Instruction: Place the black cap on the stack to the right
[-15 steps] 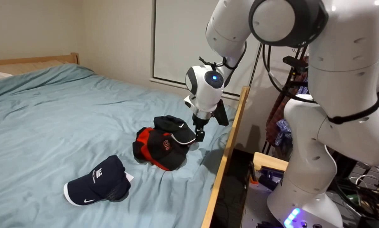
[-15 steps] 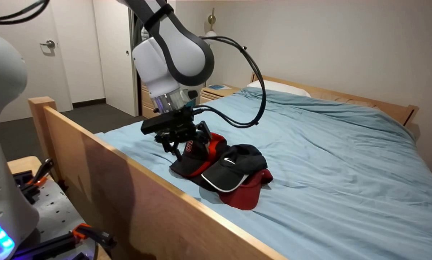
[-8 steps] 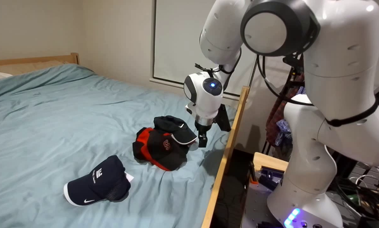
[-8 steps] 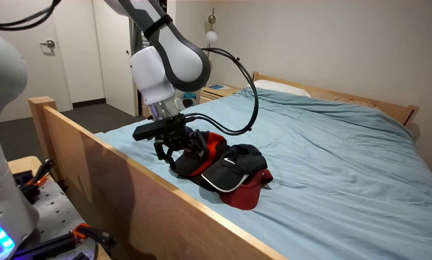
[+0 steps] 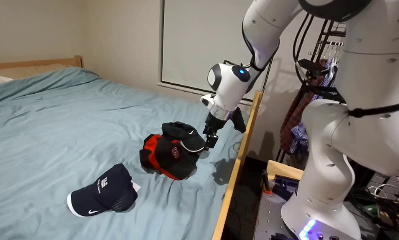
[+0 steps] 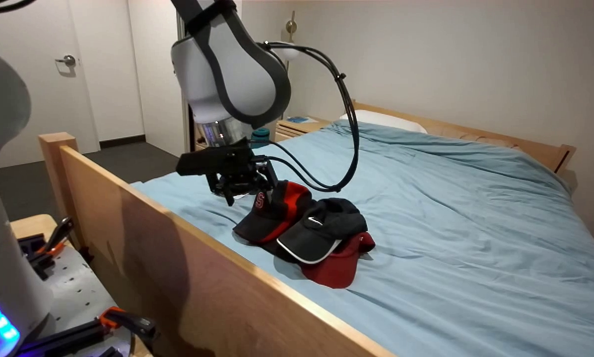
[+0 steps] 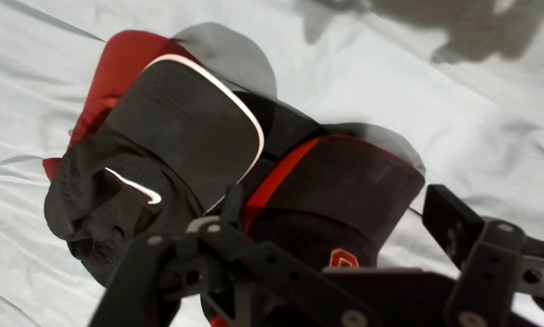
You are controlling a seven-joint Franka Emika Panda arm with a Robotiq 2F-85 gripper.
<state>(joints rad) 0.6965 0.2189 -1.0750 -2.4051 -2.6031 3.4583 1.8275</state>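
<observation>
The stack (image 6: 334, 270) is a pile of caps on the bed with red and black fabric. In it, a black cap with a white tick (image 6: 334, 218) lies on a red cap (image 7: 122, 63). A black-and-red cap with an S (image 7: 344, 177) lies beside it. A plain black brim (image 7: 285, 120) shows between them; the rest of this black cap is hidden. My gripper (image 7: 340, 204) is open and empty above the S cap, with one finger on each side of it in the wrist view. It also shows in both exterior views (image 5: 210, 141) (image 6: 251, 192).
A dark cap with a white logo (image 5: 106, 190) lies apart on the blue bedsheet (image 5: 79, 133). A wooden bed rail (image 6: 217, 258) runs between the robot base and the caps. A wall (image 5: 122, 50) stands beyond the bed.
My gripper first went down beside the S cap, then rose again and tilted. It stays open throughout. The caps have not visibly moved.
</observation>
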